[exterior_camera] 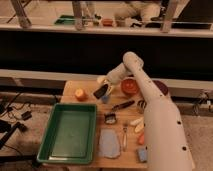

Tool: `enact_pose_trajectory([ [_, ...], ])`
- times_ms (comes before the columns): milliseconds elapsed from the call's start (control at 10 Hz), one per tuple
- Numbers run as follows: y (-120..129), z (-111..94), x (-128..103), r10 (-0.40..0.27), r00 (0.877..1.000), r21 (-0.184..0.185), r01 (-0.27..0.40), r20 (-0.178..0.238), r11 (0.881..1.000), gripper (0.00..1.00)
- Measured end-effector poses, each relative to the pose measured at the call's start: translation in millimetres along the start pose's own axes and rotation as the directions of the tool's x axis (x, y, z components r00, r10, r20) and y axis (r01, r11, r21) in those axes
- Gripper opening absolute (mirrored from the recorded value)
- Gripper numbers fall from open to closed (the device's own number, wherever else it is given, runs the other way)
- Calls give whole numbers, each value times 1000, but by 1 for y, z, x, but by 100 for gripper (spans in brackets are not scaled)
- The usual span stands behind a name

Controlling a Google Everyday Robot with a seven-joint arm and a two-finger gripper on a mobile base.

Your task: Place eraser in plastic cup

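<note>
My gripper (102, 90) hangs over the back middle of the wooden table, just right of the orange fruit (80, 94). It is shut on the eraser (100, 92), a small black block held tilted in the air. The pale-blue plastic cup (106, 99) stands upright directly below and slightly right of the eraser, partly hidden by it. The eraser's lower end is at the cup's rim; I cannot tell whether it touches.
A red-orange bowl (129, 86) stands right of the cup. A green tray (70, 132) fills the left front. A black-handled tool (123, 105), a small brush piece (110, 118), a grey-blue pad (108, 144) and a fork (124, 136) lie in front of the cup.
</note>
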Motion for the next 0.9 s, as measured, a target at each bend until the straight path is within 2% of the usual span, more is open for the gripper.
enact_pose_trajectory([
  [900, 1, -2, 3, 5, 1000, 5, -5, -7, 1000, 3],
])
